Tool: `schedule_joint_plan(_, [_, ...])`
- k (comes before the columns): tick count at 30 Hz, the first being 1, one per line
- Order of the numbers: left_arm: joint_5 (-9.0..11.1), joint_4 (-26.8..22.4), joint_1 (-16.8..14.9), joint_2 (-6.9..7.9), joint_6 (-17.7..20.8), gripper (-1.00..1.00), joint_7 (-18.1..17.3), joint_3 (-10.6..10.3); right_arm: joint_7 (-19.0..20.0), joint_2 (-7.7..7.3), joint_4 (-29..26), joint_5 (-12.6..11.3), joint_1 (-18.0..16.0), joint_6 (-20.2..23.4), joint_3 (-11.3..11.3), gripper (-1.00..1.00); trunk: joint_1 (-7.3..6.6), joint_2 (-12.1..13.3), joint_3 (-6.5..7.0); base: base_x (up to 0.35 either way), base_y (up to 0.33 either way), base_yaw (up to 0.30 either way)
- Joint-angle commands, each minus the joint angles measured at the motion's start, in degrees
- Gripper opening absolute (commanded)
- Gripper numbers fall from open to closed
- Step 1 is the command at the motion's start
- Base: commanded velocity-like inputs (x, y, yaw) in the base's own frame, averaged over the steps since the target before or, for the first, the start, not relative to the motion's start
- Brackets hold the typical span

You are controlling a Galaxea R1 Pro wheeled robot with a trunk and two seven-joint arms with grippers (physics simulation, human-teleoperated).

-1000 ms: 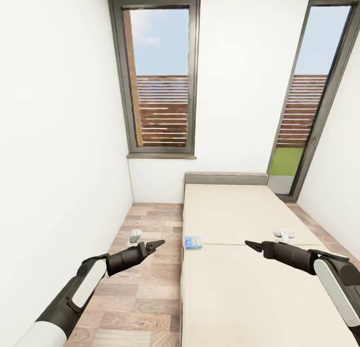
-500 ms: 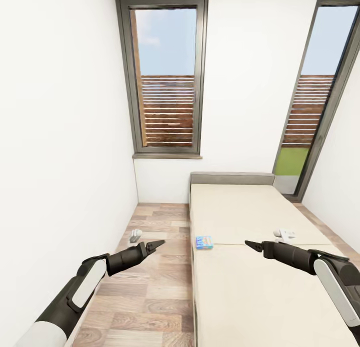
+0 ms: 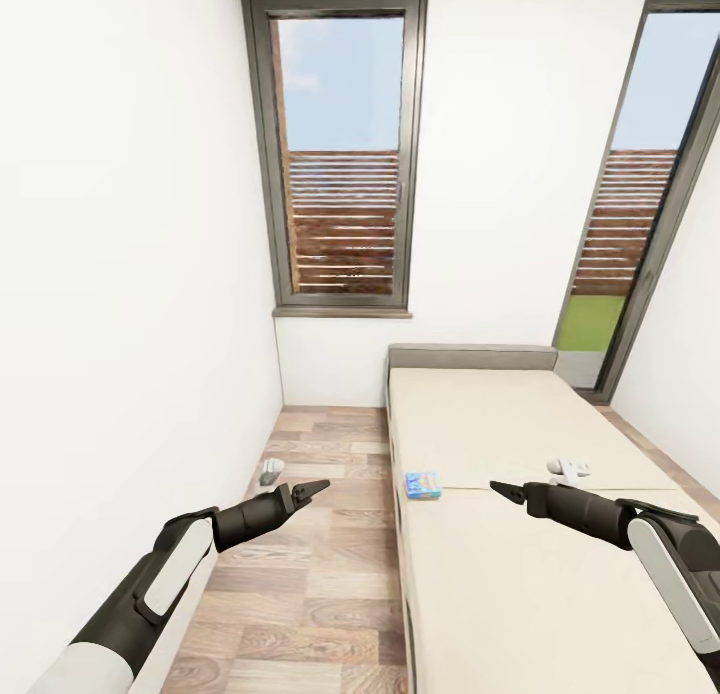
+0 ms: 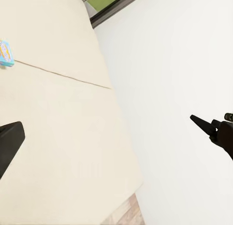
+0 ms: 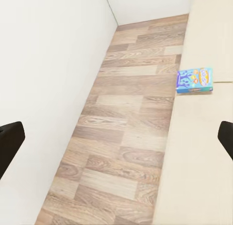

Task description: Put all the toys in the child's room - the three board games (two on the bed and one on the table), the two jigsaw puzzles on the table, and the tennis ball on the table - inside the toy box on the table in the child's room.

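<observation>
Lying on one bed (image 3: 520, 574): one blue board game (image 3: 422, 485). Two grippers, left (image 3: 312, 491) and right (image 3: 503, 491), open, empty.

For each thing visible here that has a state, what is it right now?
blue board game: lying flat on the bed near its left edge, untouched
bed: bare cream mattress
left gripper: open, empty, over the floor
right gripper: open, empty, over the bed
window: closed

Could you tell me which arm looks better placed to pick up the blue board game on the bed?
Probably the right. The right gripper hangs over the bed, near the blue board game; the left gripper is over the wooden floor beside it.
</observation>
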Motion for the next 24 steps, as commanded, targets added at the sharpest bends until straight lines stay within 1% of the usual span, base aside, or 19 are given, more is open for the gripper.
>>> schedule_joint_plan(1, [0.38, 0.02, -0.02, 0.04, 0.3, 1.0, 0.07, -0.09, 0.3, 0.01, -0.01, 0.15, -0.03, 0.28, -0.09, 1.0, 0.02, -0.04, -0.03, 0.0, 0.038, 0.0])
schedule_joint_plan(9, [0.4, 0.04, -0.02, 0.04, 0.3, 1.0, 0.06, -0.1, 0.31, 0.01, -0.01, 0.15, -0.03, 0.28, -0.06, 1.0, 0.02, -0.04, -0.03, 0.0, 0.019, -0.016])
schedule_joint_plan(19, [0.38, 0.04, -0.02, 0.04, 0.3, 1.0, 0.04, -0.1, 0.31, 0.01, -0.01, 0.15, -0.04, 0.28, -0.05, 1.0, 0.02, -0.04, -0.03, 0.0, 0.005, -0.148])
schedule_joint_plan(24, [0.38, 0.03, -0.02, 0.04, 0.3, 1.0, 0.04, -0.1, 0.31, 0.01, -0.01, 0.15, -0.03, 0.28, -0.07, 1.0, 0.02, -0.04, -0.03, 0.0, 0.003, -0.077])
